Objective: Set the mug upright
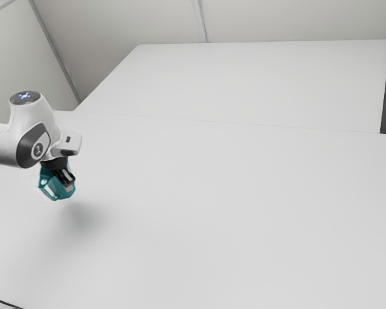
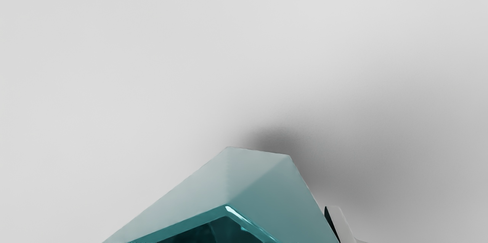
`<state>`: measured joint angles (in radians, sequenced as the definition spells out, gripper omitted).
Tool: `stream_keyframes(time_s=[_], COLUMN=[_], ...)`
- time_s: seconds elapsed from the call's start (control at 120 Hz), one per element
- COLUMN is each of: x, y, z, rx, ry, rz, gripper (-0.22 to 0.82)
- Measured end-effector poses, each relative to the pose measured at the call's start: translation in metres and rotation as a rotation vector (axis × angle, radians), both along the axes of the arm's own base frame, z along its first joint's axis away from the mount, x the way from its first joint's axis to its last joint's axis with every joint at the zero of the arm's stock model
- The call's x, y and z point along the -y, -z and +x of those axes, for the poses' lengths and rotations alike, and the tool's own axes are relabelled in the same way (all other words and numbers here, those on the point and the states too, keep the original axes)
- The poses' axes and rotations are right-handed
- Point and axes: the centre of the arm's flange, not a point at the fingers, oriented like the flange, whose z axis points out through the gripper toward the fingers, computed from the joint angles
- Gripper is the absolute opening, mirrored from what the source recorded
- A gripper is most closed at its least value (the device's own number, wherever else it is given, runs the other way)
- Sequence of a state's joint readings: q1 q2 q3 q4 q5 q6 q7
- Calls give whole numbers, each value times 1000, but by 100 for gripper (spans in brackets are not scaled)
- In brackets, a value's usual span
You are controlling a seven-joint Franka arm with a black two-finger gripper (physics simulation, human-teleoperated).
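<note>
The teal mug [image 1: 67,189] is at the left of the exterior frame, held in the air above the white desk [image 1: 244,206]. The claw [image 1: 67,177] is gripping it; in the wrist view a fingertip [image 2: 339,222] lies against its outer wall, and part of its dark inside shows. A soft shadow [image 1: 82,220] lies below it on the desk. The white arm [image 1: 3,145] enters from the left edge. A dark cord [image 1: 3,302] crosses the lower left corner.

Surroundings, exterior view.
White bench [image 1: 244,219]; thin dark strip [image 1: 5,302] at 8 o'clock; pale wall [image 1: 276,19] at 12 o'clock.
</note>
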<state>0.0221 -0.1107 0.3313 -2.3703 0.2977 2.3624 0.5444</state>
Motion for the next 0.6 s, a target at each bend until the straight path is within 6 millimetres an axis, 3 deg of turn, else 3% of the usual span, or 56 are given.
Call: stream_keyframes(time_s=[0.308, 0.442, 0.6], x=[36, 64, 94], y=[0, -14, -14], z=[21, 23, 25], rx=[57, 86, 83], ry=[4, 30, 41], rz=[-5, -2, 1], gripper=[-18, -18, -18])
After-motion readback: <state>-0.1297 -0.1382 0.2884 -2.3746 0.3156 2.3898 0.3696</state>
